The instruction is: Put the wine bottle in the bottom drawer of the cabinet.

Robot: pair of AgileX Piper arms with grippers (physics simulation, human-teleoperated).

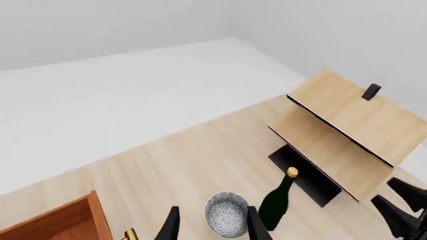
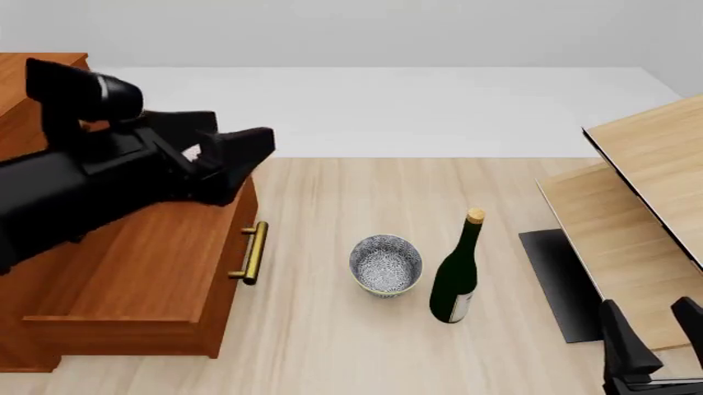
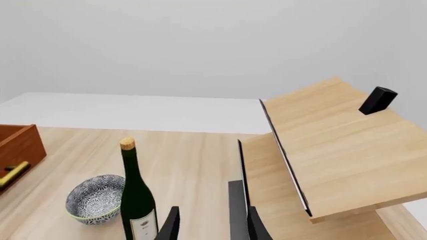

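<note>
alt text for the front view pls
A dark green wine bottle stands upright on a light wood table, beside a speckled bowl. To their left the cabinet's bottom drawer is pulled open, with the black left arm above it.

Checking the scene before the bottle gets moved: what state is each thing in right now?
wine bottle: upright on the table, corked, not held.
bottom drawer: pulled open, nothing visible inside.
bowl: upright beside the bottle, looks empty.
left gripper: open, above the drawer, holding nothing.
right gripper: open, holding nothing, apart from the bottle.
</note>
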